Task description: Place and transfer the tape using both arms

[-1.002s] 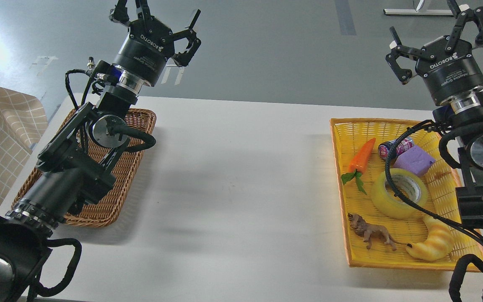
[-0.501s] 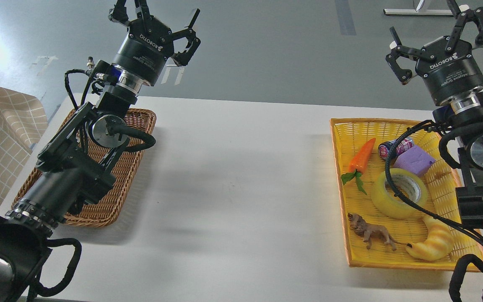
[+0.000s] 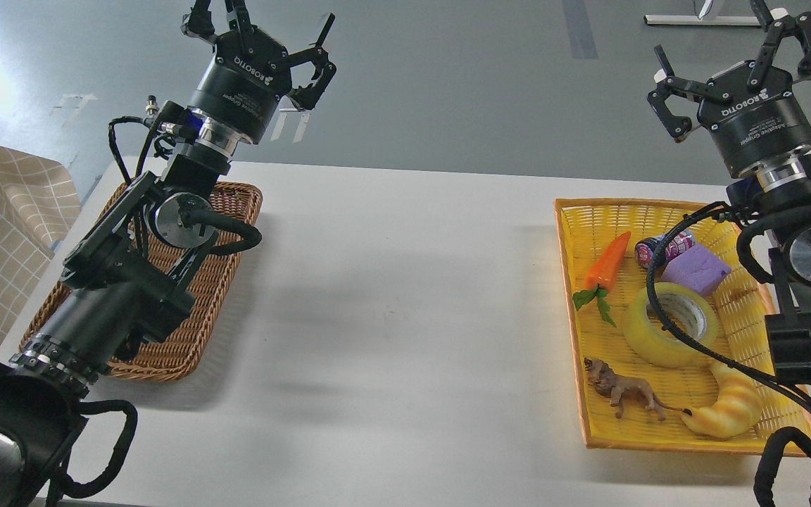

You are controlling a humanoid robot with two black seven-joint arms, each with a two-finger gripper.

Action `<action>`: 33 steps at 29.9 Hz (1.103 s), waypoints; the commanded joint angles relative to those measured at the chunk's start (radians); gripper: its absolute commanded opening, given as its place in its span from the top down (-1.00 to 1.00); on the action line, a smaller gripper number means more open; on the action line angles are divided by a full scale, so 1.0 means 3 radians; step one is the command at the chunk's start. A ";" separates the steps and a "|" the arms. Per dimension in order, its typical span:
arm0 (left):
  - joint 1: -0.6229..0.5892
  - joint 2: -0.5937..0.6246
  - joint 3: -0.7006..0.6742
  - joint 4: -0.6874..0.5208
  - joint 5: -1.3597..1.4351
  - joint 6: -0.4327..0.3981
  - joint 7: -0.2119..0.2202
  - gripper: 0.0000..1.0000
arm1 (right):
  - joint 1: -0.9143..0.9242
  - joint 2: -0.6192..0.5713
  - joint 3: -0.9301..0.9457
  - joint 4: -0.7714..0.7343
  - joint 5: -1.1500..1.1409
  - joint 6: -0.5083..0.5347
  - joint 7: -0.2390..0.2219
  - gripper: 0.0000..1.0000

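Observation:
The tape (image 3: 669,325), a wide translucent yellow roll with a grey-white core, lies flat in the yellow basket (image 3: 566,282) at the right of the table. A black cable of my right arm crosses in front of it. My right gripper (image 3: 736,53) is raised high above the basket's far end, fingers spread open and empty. My left gripper (image 3: 261,35) is raised above the far end of the brown wicker basket (image 3: 226,282) at the left, fingers spread open and empty.
The yellow basket also holds a toy carrot (image 3: 606,266), a small can (image 3: 664,246), a purple block (image 3: 695,272), a toy lion (image 3: 624,394) and a cream croissant toy (image 3: 728,410). A checked cloth (image 3: 4,225) lies left of the white table (image 3: 405,317).

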 commanded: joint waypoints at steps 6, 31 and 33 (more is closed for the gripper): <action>0.0001 0.0005 0.0018 0.0000 0.0000 0.0006 0.0027 -0.95 | 0.0000 0.0000 0.0000 0.0000 -0.0001 0.0000 0.0000 -1.00; 0.0006 -0.0001 0.0013 0.0000 0.0000 -0.0015 0.0007 -0.95 | 0.0199 -0.2065 -0.1835 0.0495 -0.0557 0.0000 -0.0026 -0.98; 0.0006 -0.0006 0.0008 0.0000 0.0000 -0.0010 0.0007 -0.95 | 0.0199 -0.2157 -0.1881 0.0613 -0.0721 0.0000 -0.0026 -0.98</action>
